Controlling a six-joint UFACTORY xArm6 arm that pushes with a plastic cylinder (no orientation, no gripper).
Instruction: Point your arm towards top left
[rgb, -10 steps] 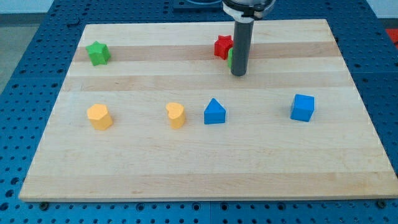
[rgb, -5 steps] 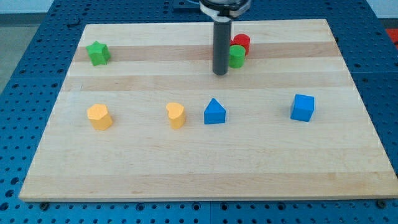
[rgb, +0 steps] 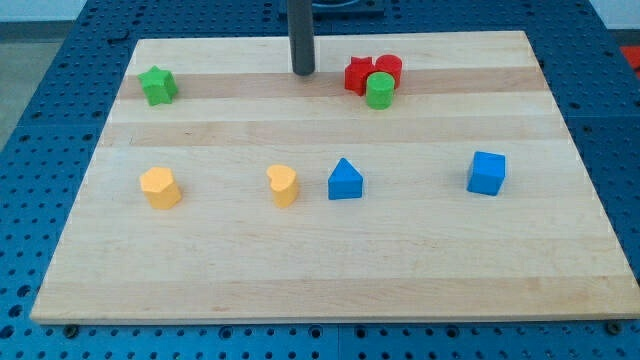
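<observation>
My tip rests on the wooden board near the view's top, left of centre. It touches no block. A green star lies far to its left near the top left corner. A red star, a red cylinder and a green cylinder cluster just to the tip's right.
A yellow hexagon block, a yellow heart and a blue triangle block stand in a row across the middle. A blue cube sits at the right. Blue pegboard surrounds the board.
My tip has moved left and up the board, from beside the red and green cluster to a spot left of it. The blocks have stayed put.
</observation>
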